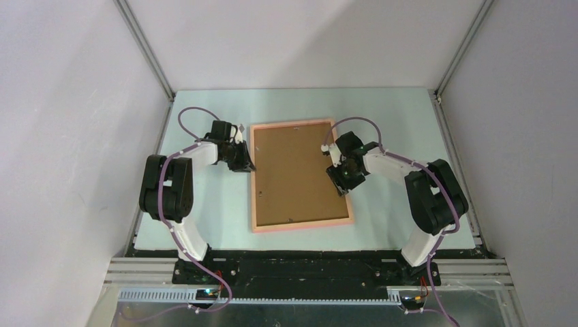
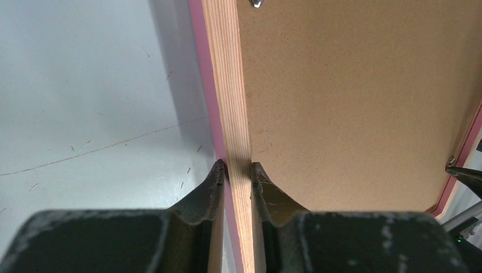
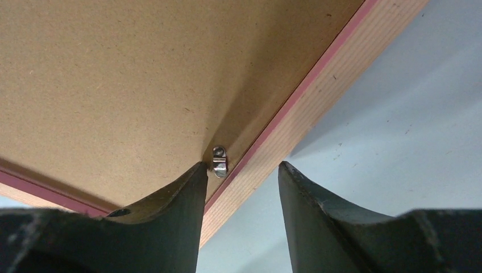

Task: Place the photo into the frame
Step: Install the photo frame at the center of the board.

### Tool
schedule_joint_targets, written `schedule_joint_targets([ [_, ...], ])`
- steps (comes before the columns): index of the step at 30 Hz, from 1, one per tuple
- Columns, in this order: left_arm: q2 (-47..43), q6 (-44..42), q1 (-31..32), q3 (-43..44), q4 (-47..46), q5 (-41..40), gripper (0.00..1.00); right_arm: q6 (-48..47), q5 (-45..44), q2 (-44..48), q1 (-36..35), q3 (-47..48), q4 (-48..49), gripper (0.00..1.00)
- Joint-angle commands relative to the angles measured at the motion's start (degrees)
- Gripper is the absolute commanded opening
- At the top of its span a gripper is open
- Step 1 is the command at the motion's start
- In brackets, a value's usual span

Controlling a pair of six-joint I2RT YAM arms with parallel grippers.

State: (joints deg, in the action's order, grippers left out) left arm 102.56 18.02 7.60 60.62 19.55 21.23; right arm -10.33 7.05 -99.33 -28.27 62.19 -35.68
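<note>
The salmon-pink frame (image 1: 300, 225) lies back side up on the table, with the brown backing board (image 1: 293, 174) sitting inside it. The photo is not in view. My left gripper (image 1: 244, 162) is at the frame's left rail; in the left wrist view the gripper (image 2: 236, 166) is shut on the wooden rail (image 2: 227, 85). My right gripper (image 1: 341, 178) is at the right rail. In the right wrist view it (image 3: 241, 166) is open and straddles the rail (image 3: 335, 74), with its left finger on the board beside a small metal clip (image 3: 219, 161).
The pale table (image 1: 204, 225) is bounded by white walls at the left, right and back. A second metal clip (image 2: 256, 3) shows at the board's edge in the left wrist view. The right gripper's tip (image 2: 466, 176) shows at that view's right edge.
</note>
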Motion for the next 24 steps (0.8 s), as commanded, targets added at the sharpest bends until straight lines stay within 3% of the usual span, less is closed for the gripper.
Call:
schedule_joint_targets([
  [1, -2.19, -0.09, -0.2, -0.59, -2.3, 1.96, 0.0, -0.07, -2.28, 0.29, -0.78, -0.61, 1.46, 0.53],
  [14, -1.53, -0.51, -0.27, -0.5, -2.24, 2.29, 0.0, 0.63, -2.53, -0.09, 0.4, -0.16, 3.76, 0.37],
  [24, -1.39, -0.96, -0.27, -0.7, -2.24, 2.36, 0.0, 1.35, -0.3, -0.83, 1.48, 1.44, 5.22, 0.32],
])
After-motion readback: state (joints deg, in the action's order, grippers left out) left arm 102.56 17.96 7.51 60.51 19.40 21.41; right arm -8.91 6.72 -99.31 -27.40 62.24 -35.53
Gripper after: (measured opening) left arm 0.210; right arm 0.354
